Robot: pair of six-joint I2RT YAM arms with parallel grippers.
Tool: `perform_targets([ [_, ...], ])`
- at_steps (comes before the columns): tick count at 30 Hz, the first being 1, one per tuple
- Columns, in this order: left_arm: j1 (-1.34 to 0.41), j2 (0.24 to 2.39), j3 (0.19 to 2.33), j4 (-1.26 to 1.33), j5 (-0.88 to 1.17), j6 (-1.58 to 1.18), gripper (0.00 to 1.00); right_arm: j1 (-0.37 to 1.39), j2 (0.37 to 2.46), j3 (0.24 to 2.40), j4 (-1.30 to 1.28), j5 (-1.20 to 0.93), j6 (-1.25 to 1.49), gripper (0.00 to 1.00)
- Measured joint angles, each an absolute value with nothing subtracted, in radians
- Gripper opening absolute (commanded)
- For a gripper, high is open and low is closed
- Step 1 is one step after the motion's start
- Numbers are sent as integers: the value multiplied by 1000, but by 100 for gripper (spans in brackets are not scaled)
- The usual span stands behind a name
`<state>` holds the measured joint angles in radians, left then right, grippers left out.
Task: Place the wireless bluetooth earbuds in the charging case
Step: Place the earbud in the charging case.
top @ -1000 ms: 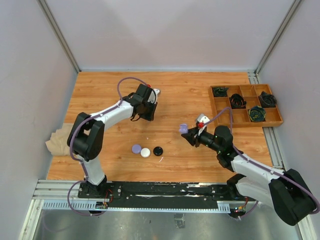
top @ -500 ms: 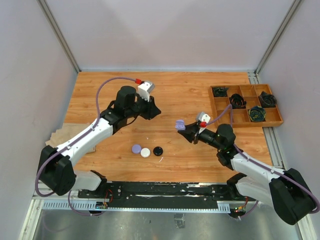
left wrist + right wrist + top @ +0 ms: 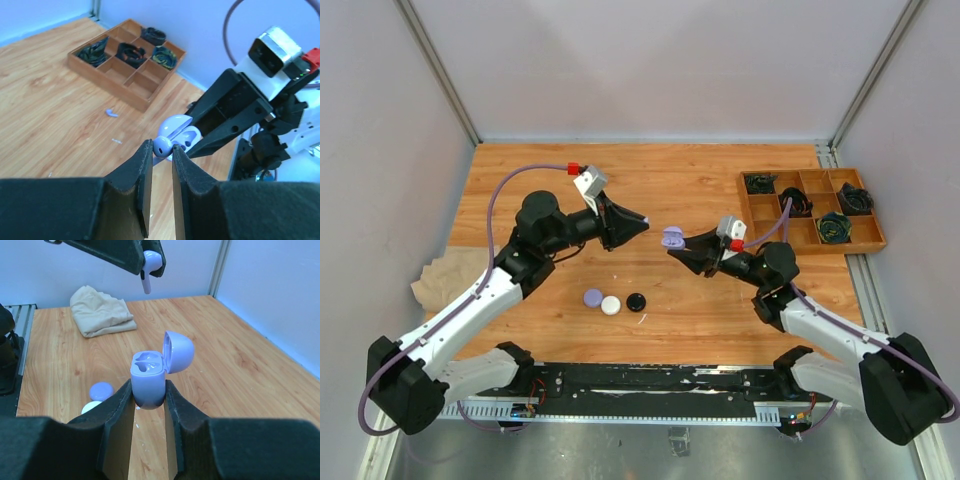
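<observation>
Two clamped tools: left tool [image 3: 161, 156] grips a small lavender earbud [image 3: 162, 145]; right tool [image 3: 148, 399] grips an open lavender charging case [image 3: 148, 377].

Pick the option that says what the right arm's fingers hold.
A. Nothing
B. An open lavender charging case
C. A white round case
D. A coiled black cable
B: in the right wrist view, the right fingers clamp the lavender charging case on both sides, with its lid flipped up.
</observation>
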<state>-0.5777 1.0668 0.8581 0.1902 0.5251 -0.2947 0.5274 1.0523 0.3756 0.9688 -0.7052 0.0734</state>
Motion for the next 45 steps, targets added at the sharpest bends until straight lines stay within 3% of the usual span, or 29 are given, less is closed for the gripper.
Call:
perform_targets([
  [24, -726, 1072, 789, 488, 532, -416, 15, 527, 1204, 390, 1367, -771, 250, 1],
  [45, -737, 1131, 789, 538, 513, -452, 15, 528, 1221, 396, 1419, -786, 289, 1],
])
